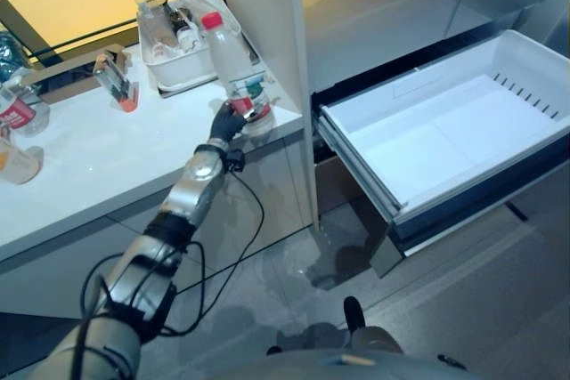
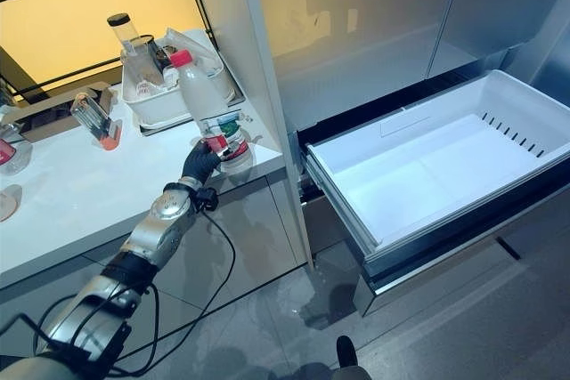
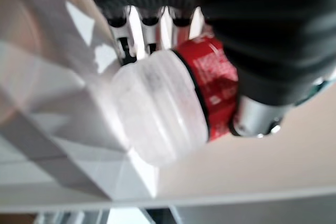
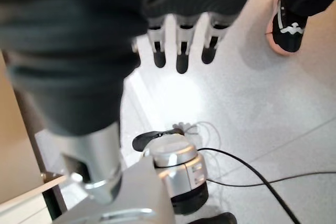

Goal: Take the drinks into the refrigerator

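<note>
Drinks sit at the far left of the white counter — a red-labelled bottle by the counter's left end. Behind, a white bin holds jars. Right of it, near the counter's front right corner, the left hand has its fingers curled round an upright clear bottle with a red cap. Past the tall panel, the white drawer stands pulled out over open floor. The right hand hangs above the floor, fingers straight — a person's shoe nearby.
</note>
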You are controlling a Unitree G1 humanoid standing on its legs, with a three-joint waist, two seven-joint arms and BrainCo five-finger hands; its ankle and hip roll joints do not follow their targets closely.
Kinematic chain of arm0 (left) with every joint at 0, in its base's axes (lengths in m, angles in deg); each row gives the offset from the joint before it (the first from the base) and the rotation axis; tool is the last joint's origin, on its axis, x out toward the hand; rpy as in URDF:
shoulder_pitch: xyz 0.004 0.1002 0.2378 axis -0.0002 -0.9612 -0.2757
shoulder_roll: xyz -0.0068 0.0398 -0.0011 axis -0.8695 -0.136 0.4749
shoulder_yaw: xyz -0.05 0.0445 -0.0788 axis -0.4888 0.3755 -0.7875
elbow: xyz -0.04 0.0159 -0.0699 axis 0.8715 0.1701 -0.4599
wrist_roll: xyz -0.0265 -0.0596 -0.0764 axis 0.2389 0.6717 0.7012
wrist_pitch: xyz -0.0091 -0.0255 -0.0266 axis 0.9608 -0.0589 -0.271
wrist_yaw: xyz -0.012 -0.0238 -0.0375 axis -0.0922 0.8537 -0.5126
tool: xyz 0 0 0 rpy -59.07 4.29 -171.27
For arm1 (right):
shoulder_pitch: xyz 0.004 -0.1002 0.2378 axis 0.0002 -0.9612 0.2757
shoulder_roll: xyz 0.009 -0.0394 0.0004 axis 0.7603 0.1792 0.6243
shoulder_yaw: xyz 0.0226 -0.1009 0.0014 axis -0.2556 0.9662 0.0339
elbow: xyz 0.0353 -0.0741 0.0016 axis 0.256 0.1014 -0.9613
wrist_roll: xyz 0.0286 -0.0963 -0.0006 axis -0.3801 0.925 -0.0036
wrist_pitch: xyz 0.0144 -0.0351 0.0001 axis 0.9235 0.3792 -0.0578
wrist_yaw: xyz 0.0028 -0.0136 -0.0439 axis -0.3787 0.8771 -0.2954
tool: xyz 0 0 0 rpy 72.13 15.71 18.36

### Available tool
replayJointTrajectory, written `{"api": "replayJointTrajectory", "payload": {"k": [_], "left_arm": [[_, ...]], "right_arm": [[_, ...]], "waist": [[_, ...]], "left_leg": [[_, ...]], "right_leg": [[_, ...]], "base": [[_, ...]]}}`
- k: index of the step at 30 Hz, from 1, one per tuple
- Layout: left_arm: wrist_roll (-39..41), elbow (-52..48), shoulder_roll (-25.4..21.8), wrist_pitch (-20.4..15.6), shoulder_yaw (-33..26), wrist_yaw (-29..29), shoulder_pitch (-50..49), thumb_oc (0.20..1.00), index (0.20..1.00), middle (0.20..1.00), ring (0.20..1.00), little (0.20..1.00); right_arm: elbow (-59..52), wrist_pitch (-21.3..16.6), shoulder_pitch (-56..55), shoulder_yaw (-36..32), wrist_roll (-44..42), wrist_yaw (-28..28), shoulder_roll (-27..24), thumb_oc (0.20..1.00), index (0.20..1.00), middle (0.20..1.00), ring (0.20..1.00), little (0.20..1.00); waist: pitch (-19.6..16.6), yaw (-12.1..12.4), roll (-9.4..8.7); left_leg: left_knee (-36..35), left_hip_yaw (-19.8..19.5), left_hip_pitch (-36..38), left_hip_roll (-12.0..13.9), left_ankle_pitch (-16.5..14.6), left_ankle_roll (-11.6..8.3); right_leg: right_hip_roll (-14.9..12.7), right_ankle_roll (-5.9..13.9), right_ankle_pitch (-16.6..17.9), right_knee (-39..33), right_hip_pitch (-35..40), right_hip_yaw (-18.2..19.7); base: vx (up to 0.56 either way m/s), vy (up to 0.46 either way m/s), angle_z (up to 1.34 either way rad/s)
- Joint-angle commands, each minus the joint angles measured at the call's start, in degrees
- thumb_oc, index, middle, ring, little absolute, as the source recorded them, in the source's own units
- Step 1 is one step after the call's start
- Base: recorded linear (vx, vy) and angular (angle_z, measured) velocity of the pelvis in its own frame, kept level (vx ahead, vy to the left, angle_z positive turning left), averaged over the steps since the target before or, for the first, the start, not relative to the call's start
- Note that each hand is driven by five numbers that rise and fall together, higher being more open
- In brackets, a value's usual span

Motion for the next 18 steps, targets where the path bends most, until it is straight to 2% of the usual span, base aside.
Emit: {"api": "replayJointTrajectory", "payload": {"k": [1,5,9,14,18], "left_arm": [[-0.50,-4.12,-0.09,-2.60,-1.28,2.09,-0.48,0.200,0.200,0.200,0.200,0.200],[-0.02,-12.90,-0.22,-2.87,-3.94,3.88,-9.55,0.200,0.200,0.200,0.200,0.200],[0.27,-19.72,0.04,-2.86,-6.14,5.81,-18.03,0.200,0.200,0.200,0.200,0.200],[1.24,-23.52,0.41,-2.36,-6.91,8.68,-26.46,0.200,0.200,0.200,0.200,0.200],[1.82,-24.85,0.26,-2.19,-7.27,10.22,-29.96,0.200,0.200,0.200,0.200,0.200]], "right_arm": [[1.40,-1.54,0.54,-2.01,-3.02,0.64,0.99,1.000,1.000,1.000,1.000,1.000],[1.45,-2.28,0.03,-6.29,-7.01,0.81,1.20,1.000,1.000,1.000,1.000,1.000],[0.46,-3.99,-0.35,-13.22,-15.56,1.43,1.06,1.000,1.000,1.000,1.000,1.000],[-3.03,-6.53,-1.04,-20.92,-24.87,2.18,-0.30,1.000,1.000,1.000,1.000,1.000],[-6.90,-8.06,-1.13,-24.73,-27.05,3.52,-2.84,1.000,1.000,1.000,1.000,1.000]], "waist": [[1.74,-0.38,-1.44],[1.75,0.17,-1.83],[1.61,0.42,-2.12],[0.93,0.50,-2.31],[0.28,0.54,-2.54]], "left_leg": [[0.40,0.75,-1.97,0.40,0.00,-0.36],[0.40,0.63,-1.82,0.28,-0.33,-0.23],[0.40,0.58,-1.61,0.23,-0.71,-0.01],[0.40,0.70,-1.25,0.06,-1.35,0.27],[0.40,0.78,-0.86,-0.04,-1.75,0.52]], "right_leg": [[-1.61,4.48,-6.81,0.58,3.70,1.35],[-1.61,4.45,-6.97,0.58,3.80,1.33],[-1.67,4.49,-7.09,0.58,3.89,1.47],[-1.74,4.64,-7.20,0.58,3.91,1.88],[-1.87,4.88,-7.18,0.58,4.03,2.11]], "base": [[0.00,0.000,0.00],[0.00,0.000,0.00],[0.00,0.003,-0.01],[0.00,0.007,-0.02],[0.00,0.005,0.01]]}}
